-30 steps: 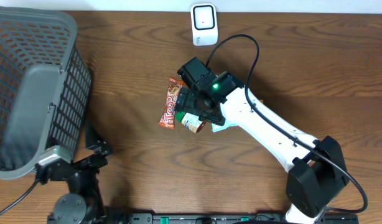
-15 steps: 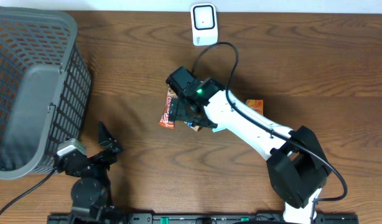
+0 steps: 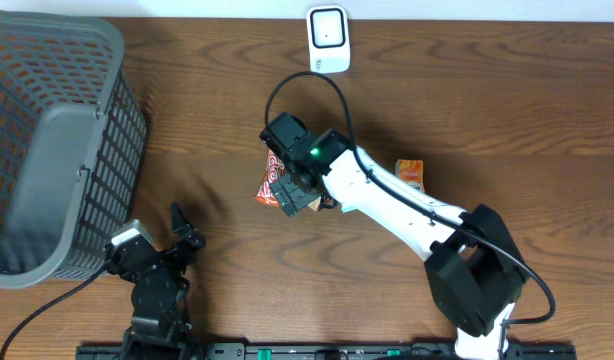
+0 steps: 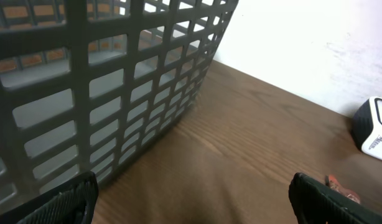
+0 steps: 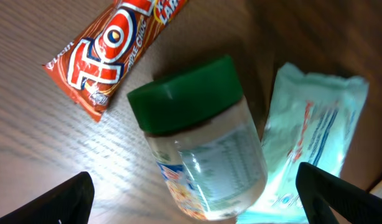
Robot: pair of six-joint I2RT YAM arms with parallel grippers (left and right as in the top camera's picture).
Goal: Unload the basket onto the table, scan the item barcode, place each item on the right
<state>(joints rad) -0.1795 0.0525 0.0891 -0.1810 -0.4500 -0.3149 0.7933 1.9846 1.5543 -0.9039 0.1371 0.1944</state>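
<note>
green-lidded jar (image 5: pixel 200 134) lay on the table (image 5: pixel 29 143) between a candy bar (image 5: pixel 113 46) and a pale packet (image 5: pixel 312 130), and the right gripper (image 5: pixel 194 196) had slid over it, claw spread wide, nothing yet lifted toward the scanner (image 3: pixel 328 38).

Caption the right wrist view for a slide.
Open right gripper hovers over a green-lidded jar, between a red candy bar and a pale-blue packet.

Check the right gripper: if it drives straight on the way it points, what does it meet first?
Most likely the green-lidded jar, lying on its side centred between the right gripper's open fingers. The candy bar and the pale packet flank it, off the line. Depth is unclear.
</note>
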